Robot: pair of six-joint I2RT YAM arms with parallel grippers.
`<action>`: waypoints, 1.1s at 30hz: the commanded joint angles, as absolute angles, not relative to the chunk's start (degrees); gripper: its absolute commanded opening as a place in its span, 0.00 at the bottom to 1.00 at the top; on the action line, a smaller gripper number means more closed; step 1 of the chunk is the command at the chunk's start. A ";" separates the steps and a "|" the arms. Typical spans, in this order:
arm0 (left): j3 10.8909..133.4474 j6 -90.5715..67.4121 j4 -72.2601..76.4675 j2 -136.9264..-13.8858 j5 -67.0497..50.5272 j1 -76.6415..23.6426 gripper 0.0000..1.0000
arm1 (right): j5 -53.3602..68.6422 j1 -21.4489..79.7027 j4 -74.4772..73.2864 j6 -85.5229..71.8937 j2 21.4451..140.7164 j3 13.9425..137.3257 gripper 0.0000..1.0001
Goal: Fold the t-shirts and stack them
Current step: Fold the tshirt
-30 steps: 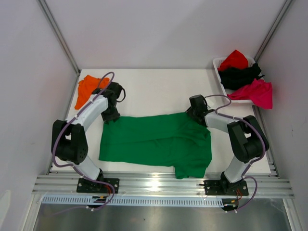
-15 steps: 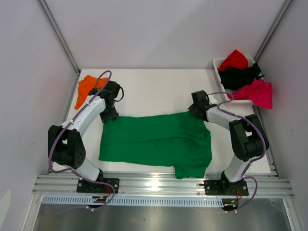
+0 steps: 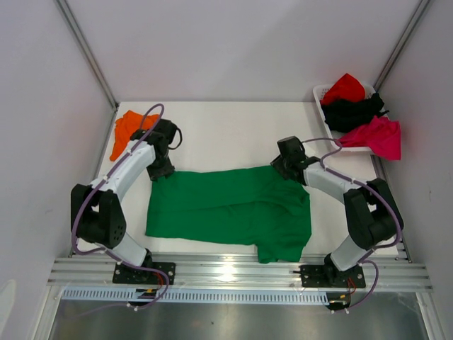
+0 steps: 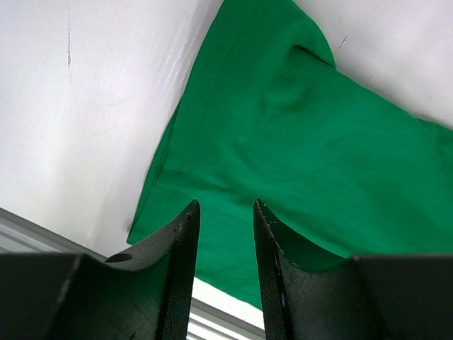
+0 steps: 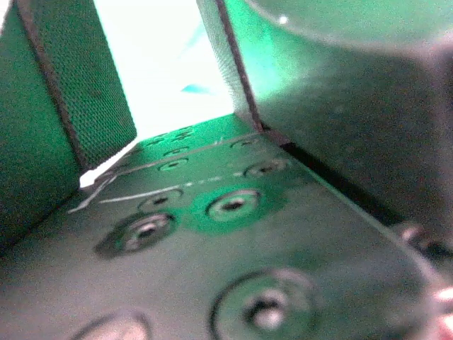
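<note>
Fingers [image 4: 180, 269] of the left gripper [image 3: 161, 172] are apart, and they hold nothing. Through the gap you can see the green shirt [image 3: 226, 209] lying below on the white table [image 3: 226, 134]. This gripper hangs over the far left corner of the green shirt. The rest of the shirt spreads out to its right and back toward the arm bases. The shirt lies mostly flat, with one sleeve poking out at the near right. The orange shirt [image 3: 126, 133] is in a small heap just past the left gripper and a bit to its left, apart from the green one. The right gripper [image 3: 287, 168] is at the far right corner of the green shirt, and the shirt runs off to its left. Its fingers [image 5: 78, 92] are apart too, with only a bright gap between them. Its own camera is very close and everything there looks green. Past the right gripper and off to its right sits a white basket [image 3: 320, 95] at the far corner of the table. A red shirt [image 3: 345, 86], a black shirt [image 3: 354, 112] and a pink shirt [image 3: 375, 138] are piled in it, and the pink one hangs over the near edge.
</note>
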State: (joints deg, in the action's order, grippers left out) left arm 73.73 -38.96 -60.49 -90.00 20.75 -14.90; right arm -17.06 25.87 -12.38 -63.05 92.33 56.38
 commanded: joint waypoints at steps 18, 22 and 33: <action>75.32 -37.71 -60.21 -88.24 22.15 -15.29 0.39 | -7.82 20.74 -11.60 -66.01 110.21 60.29 0.41; 75.32 -37.71 -60.38 -87.89 21.97 -15.21 0.39 | -7.91 19.60 -12.48 -64.43 111.53 62.48 0.41; 74.88 -37.71 -60.21 -87.45 21.62 -15.29 0.39 | -8.88 16.00 -15.47 -62.67 114.87 69.16 0.40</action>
State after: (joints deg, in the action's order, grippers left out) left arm 73.73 -38.50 -60.55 -89.97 20.80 -14.87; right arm -6.33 18.09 -9.10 -64.60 111.13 68.27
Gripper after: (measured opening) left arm 0.394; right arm 0.402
